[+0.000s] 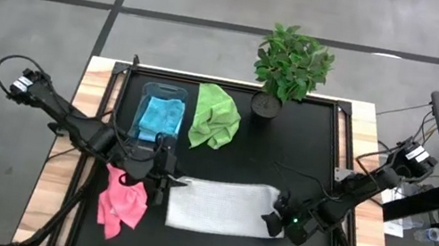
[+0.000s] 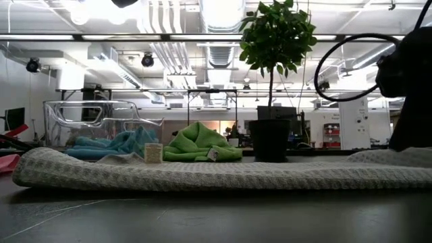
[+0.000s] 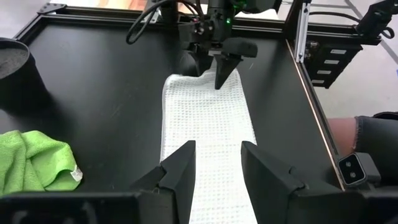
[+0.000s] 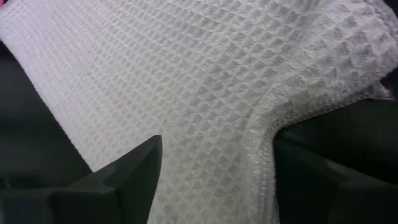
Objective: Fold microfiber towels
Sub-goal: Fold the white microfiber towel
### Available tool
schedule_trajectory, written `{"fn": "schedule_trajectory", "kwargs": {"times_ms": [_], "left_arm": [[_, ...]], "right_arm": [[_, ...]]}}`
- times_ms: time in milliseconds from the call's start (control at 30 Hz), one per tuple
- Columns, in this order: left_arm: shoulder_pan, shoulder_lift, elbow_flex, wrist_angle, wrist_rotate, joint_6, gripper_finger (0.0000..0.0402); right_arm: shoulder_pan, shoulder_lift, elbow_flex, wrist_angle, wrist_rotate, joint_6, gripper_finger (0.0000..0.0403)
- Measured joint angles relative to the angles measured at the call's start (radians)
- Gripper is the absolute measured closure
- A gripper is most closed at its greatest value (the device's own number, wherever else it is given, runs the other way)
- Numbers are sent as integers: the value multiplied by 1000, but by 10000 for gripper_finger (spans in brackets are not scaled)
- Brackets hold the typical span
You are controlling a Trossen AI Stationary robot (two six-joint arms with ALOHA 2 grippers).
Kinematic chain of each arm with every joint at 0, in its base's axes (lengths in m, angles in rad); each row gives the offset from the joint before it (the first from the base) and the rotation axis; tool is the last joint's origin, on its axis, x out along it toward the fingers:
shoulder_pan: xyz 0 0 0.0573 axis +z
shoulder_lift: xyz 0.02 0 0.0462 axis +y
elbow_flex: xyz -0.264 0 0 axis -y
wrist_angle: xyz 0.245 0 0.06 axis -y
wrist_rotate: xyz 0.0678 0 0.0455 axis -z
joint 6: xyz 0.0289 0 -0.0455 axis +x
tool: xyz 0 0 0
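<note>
A black table point(image 1: 304, 156) with wooden side strips stands on a grey floor. In the lower middle of the high view lies the pale grey-white towel point(image 1: 218, 206), folded into a long strip whose long axis runs left to right across the frame. The left hand point(image 1: 160, 183) sits at its left end, fingers point(image 3: 180, 171) parted over the cloth, gripping nothing. The right hand point(image 1: 278, 220) is at the right end, fingers spread wide astride the towel's edge, not closed on it. The pink towel point(image 1: 122, 204) lies crumpled at lower left, just beside the left hand. Toward the upper middle, a light blue towel point(image 1: 159, 117) rests in a clear bin point(image 1: 165, 92), the lime green towel point(image 1: 215, 117) bunched beside it, near a potted plant point(image 1: 292, 63).
</note>
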Motion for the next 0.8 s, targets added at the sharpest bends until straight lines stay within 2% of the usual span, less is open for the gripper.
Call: {"fn": "schedule_trajectory", "kwargs": {"times_ms": [133, 300, 467, 633, 800], "left_arm": [[0, 0, -1, 1, 0, 0, 288], [0, 0, -56, 17, 5, -12, 288], [0, 0, -139, 44, 103, -57, 288], [0, 0, -235, 142, 168, -63, 288], [2, 0, -298, 257, 169, -58, 288]], "right_arm": [[0, -2, -2, -8, 11, -1, 187], [-1, -3, -4, -19, 31, -4, 284], [-1, -9, -4, -19, 35, -39, 377], [-1, -55, 6, -85, 22, -54, 390], [-1, -127, 60, -309, 6, -33, 391]]}}
